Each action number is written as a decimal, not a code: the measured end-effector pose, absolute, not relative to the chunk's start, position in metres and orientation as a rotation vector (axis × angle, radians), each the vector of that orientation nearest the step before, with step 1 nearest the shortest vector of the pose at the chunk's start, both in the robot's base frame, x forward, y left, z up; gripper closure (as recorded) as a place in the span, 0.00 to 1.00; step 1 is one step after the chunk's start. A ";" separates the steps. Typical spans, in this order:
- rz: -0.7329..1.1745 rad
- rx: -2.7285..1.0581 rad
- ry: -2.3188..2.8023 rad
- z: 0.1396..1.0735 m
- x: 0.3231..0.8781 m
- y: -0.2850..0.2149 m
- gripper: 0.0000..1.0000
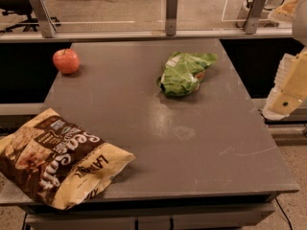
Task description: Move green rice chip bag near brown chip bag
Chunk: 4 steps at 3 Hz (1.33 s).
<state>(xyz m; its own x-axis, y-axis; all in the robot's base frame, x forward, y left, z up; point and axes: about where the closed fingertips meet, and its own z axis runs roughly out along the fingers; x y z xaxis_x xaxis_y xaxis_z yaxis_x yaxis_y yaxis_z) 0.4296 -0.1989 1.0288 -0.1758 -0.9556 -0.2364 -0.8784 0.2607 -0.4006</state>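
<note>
A grey table [192,143] fills the space in front of me, its top scuffed, with a low glass barrier on metal posts [171,12] running behind it. At the front left corner lies the brown chip bag [57,159], big and puffy, spilling a little over the table's left edge. Behind it, near the back left corner, sits a red apple [66,61], well apart from the bag. Further right, toward the back and just right of centre, the green rice chip bag [184,73] lies crumpled on the tabletop, far from the brown one. At the far right the gripper [283,99] hangs off the table's right side, touching nothing; it is open.
</note>
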 end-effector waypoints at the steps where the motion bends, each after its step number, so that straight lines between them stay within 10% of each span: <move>1: -0.239 -1.661 2.103 1.029 0.430 -0.199 0.00; 4: -0.354 -2.165 1.646 1.005 0.552 -0.146 0.00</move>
<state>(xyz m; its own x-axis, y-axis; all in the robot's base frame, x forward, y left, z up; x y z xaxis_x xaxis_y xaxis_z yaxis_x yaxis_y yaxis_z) 0.5515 -0.1460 1.0049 0.2758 -0.9605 -0.0375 -0.8604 -0.2292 -0.4552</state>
